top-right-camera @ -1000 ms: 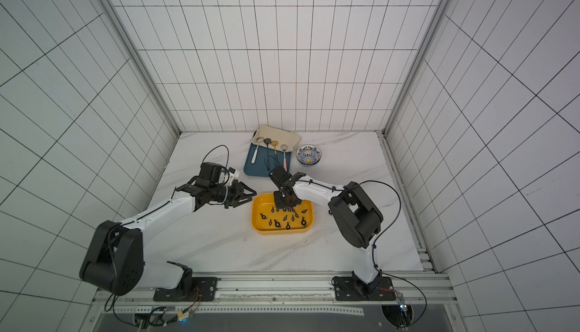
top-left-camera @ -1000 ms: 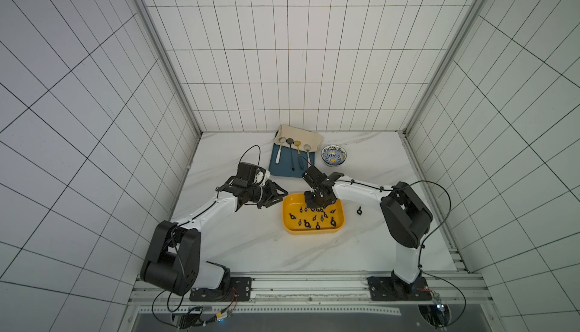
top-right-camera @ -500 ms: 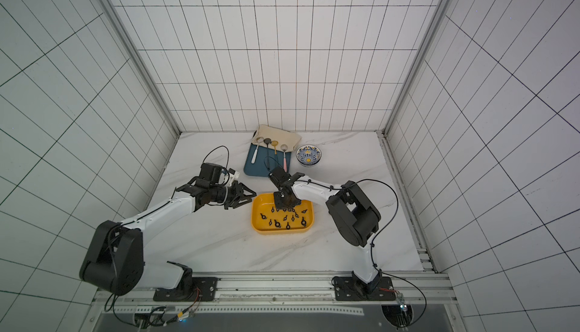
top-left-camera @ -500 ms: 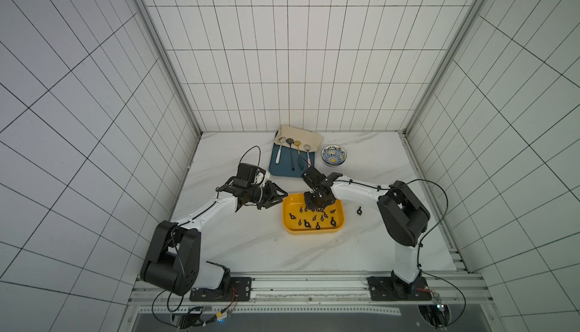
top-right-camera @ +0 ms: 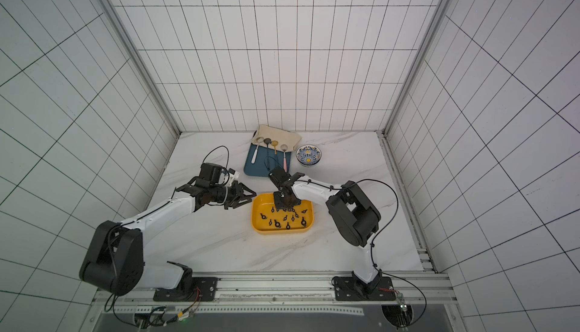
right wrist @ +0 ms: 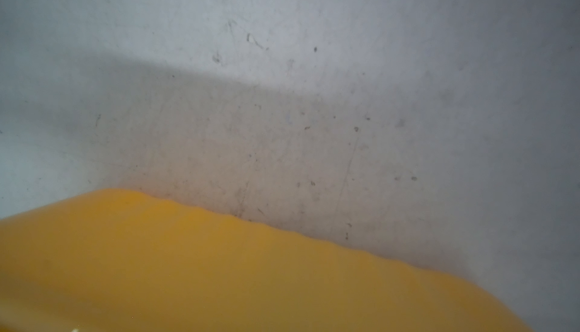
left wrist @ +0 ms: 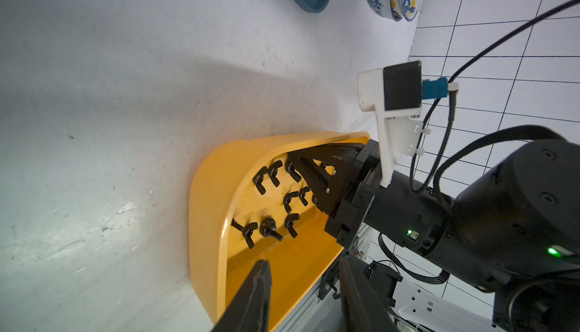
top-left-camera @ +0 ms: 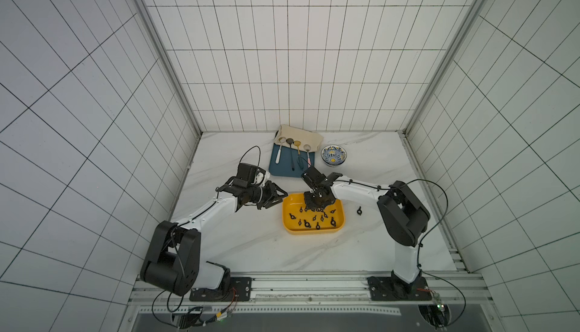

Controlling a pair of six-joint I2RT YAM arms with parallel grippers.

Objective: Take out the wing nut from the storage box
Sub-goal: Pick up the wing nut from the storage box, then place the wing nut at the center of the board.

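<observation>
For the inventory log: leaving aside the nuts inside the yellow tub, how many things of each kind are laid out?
spoons: 4
blue tray: 1
patterned bowls: 2
cloth: 1
storage box: 1
loose wing nut: 1
Total: 10

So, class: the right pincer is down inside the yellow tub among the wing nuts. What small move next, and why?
Probably lift the right pincer straight up a little: it is shut, low in the storage box among the wing nuts, and any catch is hidden.

blue tray (top-left-camera: 283,170) (four spoons (top-left-camera: 292,159), apparently) | patterned bowls (top-left-camera: 334,155) | beige cloth (top-left-camera: 303,134)
</observation>
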